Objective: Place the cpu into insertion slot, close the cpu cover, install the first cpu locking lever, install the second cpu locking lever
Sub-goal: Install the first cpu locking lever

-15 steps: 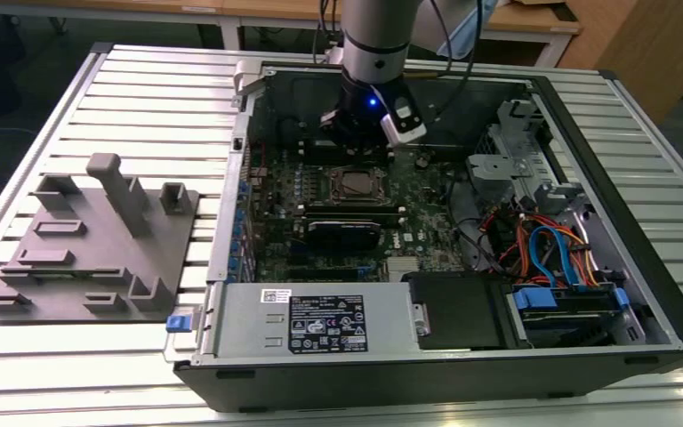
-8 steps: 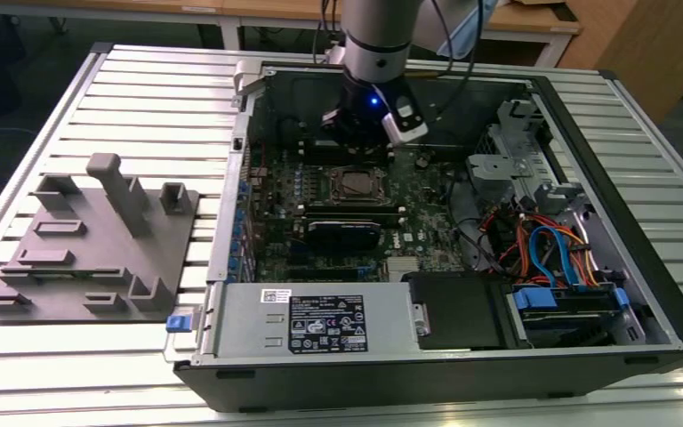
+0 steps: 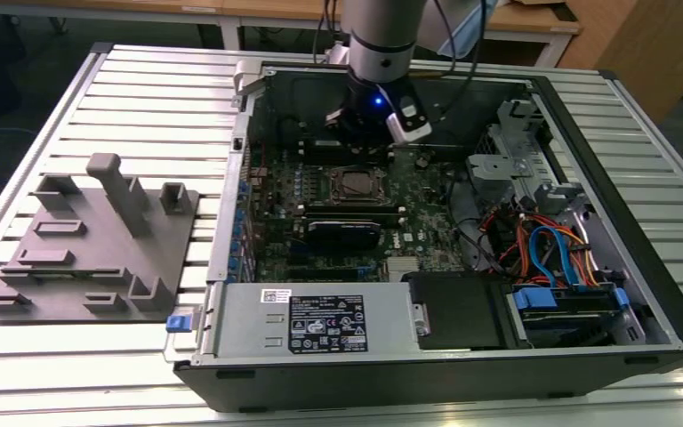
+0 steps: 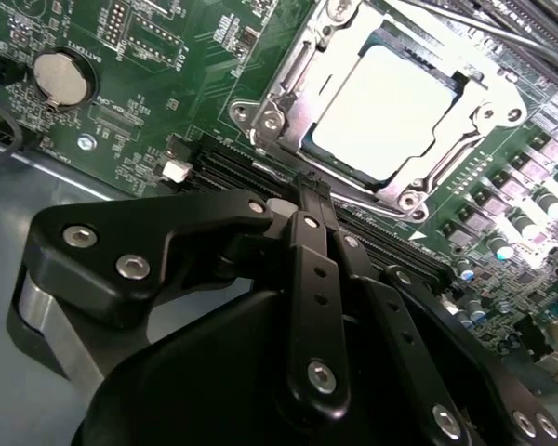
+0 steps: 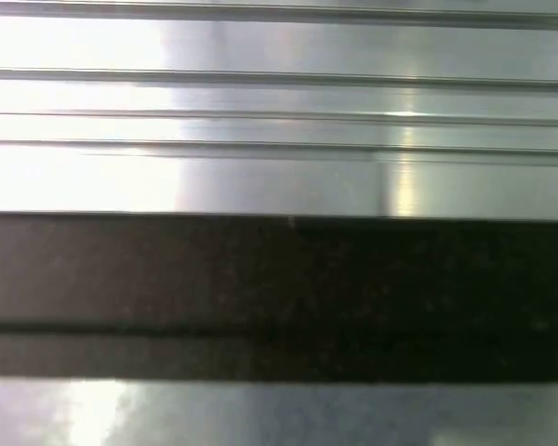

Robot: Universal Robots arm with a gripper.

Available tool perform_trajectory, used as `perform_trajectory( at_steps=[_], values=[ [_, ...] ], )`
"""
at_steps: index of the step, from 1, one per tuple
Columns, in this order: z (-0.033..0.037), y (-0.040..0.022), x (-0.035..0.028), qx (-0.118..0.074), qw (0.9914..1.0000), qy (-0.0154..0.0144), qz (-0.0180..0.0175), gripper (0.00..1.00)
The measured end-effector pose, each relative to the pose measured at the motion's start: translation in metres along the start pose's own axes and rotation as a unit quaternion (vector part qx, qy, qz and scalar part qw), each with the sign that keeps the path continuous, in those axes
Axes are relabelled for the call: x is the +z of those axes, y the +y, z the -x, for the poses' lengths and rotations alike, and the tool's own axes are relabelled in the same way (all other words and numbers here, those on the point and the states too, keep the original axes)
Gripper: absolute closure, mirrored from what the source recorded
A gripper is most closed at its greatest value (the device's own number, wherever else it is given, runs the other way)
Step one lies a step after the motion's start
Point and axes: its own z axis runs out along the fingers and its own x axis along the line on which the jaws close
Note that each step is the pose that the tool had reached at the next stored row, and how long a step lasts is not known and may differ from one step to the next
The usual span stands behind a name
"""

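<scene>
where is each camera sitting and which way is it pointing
Exterior view: off the arm, high up, looking down into the open computer case on the slatted table; the arm reaches in from above.
Second wrist view: on the wrist, looking along the gripper, fingers shut, toward the motherboard and the cpu in its socket.
First wrist view: on the wrist, facing ribbed silver metal and a dark band.
Shared: exterior and second wrist views both show gripper, motherboard and cpu.

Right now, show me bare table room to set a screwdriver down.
Bare table slats lie on the exterior view's left, around the grey fixture: toward the camera and behind it. The gap between fixture and computer case is narrow. Inside is crowded, the gripper over the motherboard.
</scene>
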Motion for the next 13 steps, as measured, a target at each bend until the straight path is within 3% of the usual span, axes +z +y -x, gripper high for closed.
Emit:
perform_trajectory(
  at_steps=[13],
  values=[
    [0.0034, 0.0007, -0.0018, 0.0, 1.0, 0.0, 0.0, 0.89]
  ],
)
